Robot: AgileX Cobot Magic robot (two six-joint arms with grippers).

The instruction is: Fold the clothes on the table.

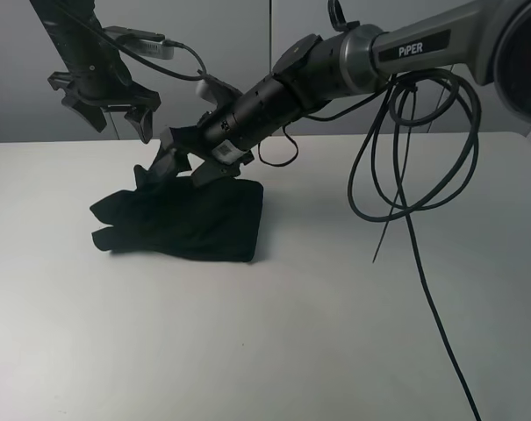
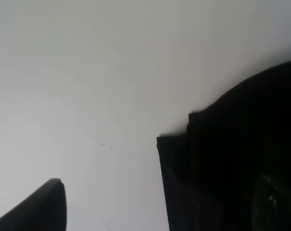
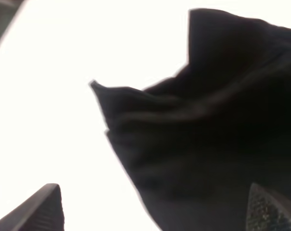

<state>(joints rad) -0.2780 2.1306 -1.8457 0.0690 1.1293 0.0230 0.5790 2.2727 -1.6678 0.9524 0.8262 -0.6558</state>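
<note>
Folded black T-shirt (image 1: 190,224) lying on the white counter (image 1: 335,307); left hand (image 1: 107,110) open above it, right hand (image 1: 173,167) open at its rear edge.

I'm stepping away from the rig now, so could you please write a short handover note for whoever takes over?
Left gripper: open, raised above the table behind the shirt, holding nothing.
Right gripper: jaws apart, reached across to the shirt's back edge; whether it touches the cloth cannot be told.
The black T-shirt lies in a compact bundle left of centre on the white table, with its print hidden.
Done: the shirt looks folded over several times.
Left: the left edge looks uneven with loose layers; probably tidy it if needed, then pull both arms clear.
</note>
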